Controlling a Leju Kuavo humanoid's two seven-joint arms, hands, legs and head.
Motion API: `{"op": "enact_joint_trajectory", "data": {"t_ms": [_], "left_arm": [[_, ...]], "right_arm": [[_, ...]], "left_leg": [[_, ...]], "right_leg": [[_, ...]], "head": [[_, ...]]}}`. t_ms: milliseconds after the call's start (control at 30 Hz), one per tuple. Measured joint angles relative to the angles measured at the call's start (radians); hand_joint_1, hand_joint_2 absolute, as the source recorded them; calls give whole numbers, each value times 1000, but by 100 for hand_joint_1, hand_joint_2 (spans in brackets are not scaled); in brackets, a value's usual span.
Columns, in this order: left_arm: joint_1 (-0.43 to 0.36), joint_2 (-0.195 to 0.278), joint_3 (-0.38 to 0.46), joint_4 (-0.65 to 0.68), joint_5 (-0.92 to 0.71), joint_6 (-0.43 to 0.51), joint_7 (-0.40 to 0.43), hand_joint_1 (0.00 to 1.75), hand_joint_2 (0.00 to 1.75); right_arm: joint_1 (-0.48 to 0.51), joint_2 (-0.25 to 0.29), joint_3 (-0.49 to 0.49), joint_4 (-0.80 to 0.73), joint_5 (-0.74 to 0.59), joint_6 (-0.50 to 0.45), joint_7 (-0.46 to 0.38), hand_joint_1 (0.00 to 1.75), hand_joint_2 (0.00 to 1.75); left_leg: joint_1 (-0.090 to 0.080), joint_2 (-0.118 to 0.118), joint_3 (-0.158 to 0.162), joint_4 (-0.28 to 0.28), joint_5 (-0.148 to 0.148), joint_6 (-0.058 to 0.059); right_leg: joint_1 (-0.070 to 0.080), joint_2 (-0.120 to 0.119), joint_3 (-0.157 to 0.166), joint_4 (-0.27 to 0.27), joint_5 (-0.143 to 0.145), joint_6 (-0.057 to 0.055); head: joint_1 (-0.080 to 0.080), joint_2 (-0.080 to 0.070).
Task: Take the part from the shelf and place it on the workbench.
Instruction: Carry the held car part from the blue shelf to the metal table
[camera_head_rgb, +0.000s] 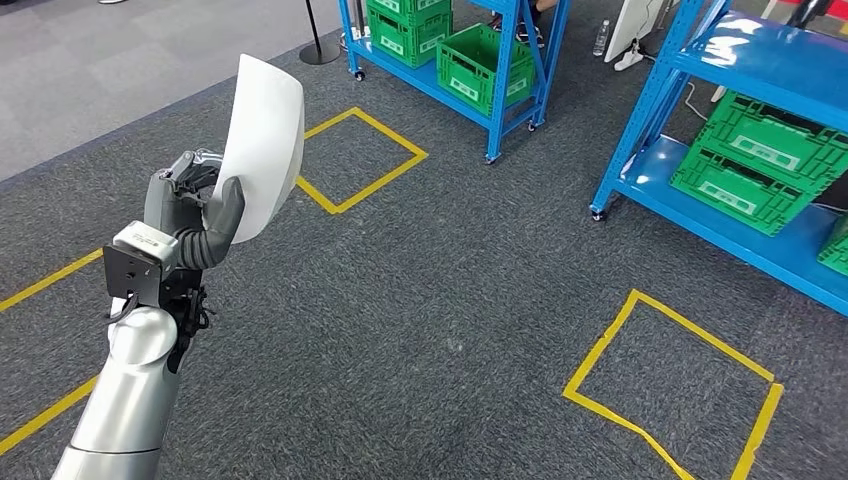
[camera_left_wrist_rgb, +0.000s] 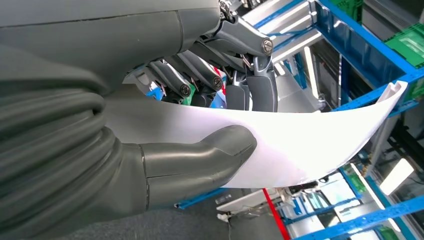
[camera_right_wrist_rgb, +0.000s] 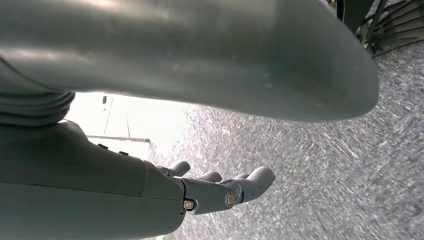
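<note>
Left hand raised over grey carpet, gripping one curved white panel: thumb pressed on one face, dark fingers behind the other, panel standing roughly upright above the wrist. Right hand hanging above the carpet, fingers apart and lightly bent, holding nothing. Two blue shelving units: one at the far middle with three green crates showing, one at the far right with two green crates plus the edge of a third. Two full yellow tape squares on the carpet, one just beyond the panel, one at near right. Further yellow tape lines beside the left arm.
</note>
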Motion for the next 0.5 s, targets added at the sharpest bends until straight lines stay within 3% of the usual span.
{"op": "enact_joint_trajectory", "data": {"t_ms": [67, 133, 167, 200, 233, 300, 367, 433, 500], "left_arm": [[4, 1, 2, -3, 0, 0, 0, 175, 175], [11, 2, 2, -2, 0, -2, 0, 175, 175], [15, 3, 2, -2, -1, -3, 0, 175, 175], [17, 4, 3, -2, -2, -5, 0, 175, 175], [18, 5, 3, -2, -3, -6, 0, 175, 175], [17, 6, 4, -4, -5, -7, -1, 175, 175], [17, 7, 4, -7, -6, -8, -2, 175, 175], [18, 10, 8, -10, -6, -9, -3, 175, 175], [18, 12, 11, -14, -7, -10, -4, 175, 175]], "right_arm": [[3, 0, 0, 0, 2, 0, 0, 0, 0], [4, 0, 0, 0, 5, 0, 0, 0, 0], [4, 0, 0, 0, 6, 0, 0, 0, 0], [4, 0, 0, 0, 7, 1, 0, 0, 0], [4, 1, 0, 0, 7, 1, 0, 0, 0], [3, 2, 0, 0, 8, 2, 0, 0, 0], [2, 2, 0, 0, 10, 3, -1, 0, 0], [0, 3, 0, 0, 13, 4, -1, 0, 0], [-1, 4, 0, 0, 14, 4, 2, 0, 0]], "left_leg": [[0, 54, -52, 114, -65, -7], [3, 69, -107, 231, -112, -12], [4, 72, -112, 244, -109, -12], [5, 75, -98, 218, -88, -11], [4, 82, -65, 159, -57, -8], [-3, 121, 9, 22, -6, 3], [-11, 139, 40, -36, 9, 14], [-11, 116, 40, -42, 14, 23], [-5, 95, 46, -54, 22, 34]], "right_leg": [[3, -20, 1, -2, 0, -10], [6, -43, 1, -2, -2, -14], [7, -54, 2, -2, -3, -15], [8, -65, 3, -1, -5, -15], [9, -76, 6, -1, -8, -13], [12, -95, 12, 0, -14, -7], [15, -113, 17, 0, -19, 2], [15, -129, 21, -3, -21, 13], [11, -102, 14, 22, -41, 23]], "head": [[-3, 0], [-4, 0], [-4, 0], [-4, 0], [-4, 0], [-3, 0], [-3, 0], [-3, 0], [-2, 0]]}}
